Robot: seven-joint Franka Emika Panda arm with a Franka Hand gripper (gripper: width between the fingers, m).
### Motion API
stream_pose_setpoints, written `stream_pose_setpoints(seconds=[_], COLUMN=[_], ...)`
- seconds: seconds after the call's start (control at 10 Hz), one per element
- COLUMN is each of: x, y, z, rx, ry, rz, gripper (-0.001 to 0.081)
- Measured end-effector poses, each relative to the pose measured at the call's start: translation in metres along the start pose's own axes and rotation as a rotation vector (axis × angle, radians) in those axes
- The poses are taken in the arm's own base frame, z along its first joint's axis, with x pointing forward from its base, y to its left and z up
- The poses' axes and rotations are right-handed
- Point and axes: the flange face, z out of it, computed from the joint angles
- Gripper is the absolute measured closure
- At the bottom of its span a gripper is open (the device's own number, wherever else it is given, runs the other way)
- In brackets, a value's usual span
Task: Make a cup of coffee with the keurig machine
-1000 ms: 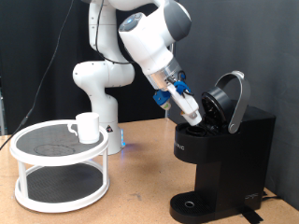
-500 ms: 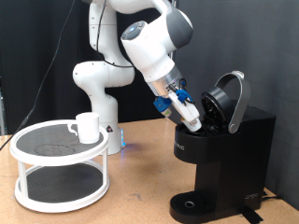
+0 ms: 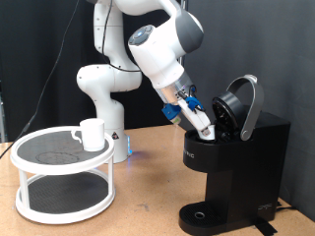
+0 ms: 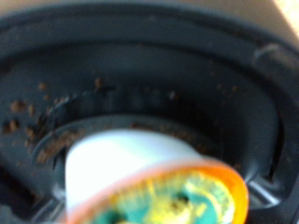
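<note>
So the pincer (image 3: 205, 126) is tilted down right at the mouth of the keurig machine (image 3: 232, 162), lid (image 3: 242, 101) flipped up and open behind it. The fingers themselves don't show cleanly in either view, so it's impossible to tell whether they're clamped or let go. The wrist view is filled by a coffee pod (image 4: 149, 182), white plastic body with an orange rim and a printed foil top, sitting at or just over the dark round brew chamber (image 4: 140, 84). Whether it's fully seated can't be told from that blur. There are coffee grounds speckled along the chamber's inner edge.

Handling guess: the pod looks super light, with thin plastic walls that would dent if squeezed hard and a foil top that's easy to poke. The stiff rim or the sides just under it seems the safest place to take hold.

The cup (image 3: 93, 134), a small white mug, is well away from the keurig machine, sitting on top of a round white two-tier rack (image 3: 62, 175) on the tabletop (image 3: 148, 197). It's rigid, breakable ceramic, probably slick, so the handle or wall is the spot. Nothing is on the machine's drip base (image 3: 205, 214) yet.
</note>
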Motion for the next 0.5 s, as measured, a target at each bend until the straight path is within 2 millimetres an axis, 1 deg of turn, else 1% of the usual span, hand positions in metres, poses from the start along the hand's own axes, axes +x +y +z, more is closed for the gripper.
stream_pose_setpoints(seconds=[0.1, 0.3, 0.4, 0.5], x=[0.000, 0.004, 0.005, 0.006], y=[0.001, 0.006, 0.009, 0.012], z=[-0.004, -0.022, -0.032, -0.038], rx=[-0.020, -0.085, -0.101, -0.096], ry=[-0.022, -0.041, -0.048, -0.047], rz=[-0.012, -0.028, -0.032, -0.041], gripper=[0.0084, 0.0073, 0.0073, 0.0072])
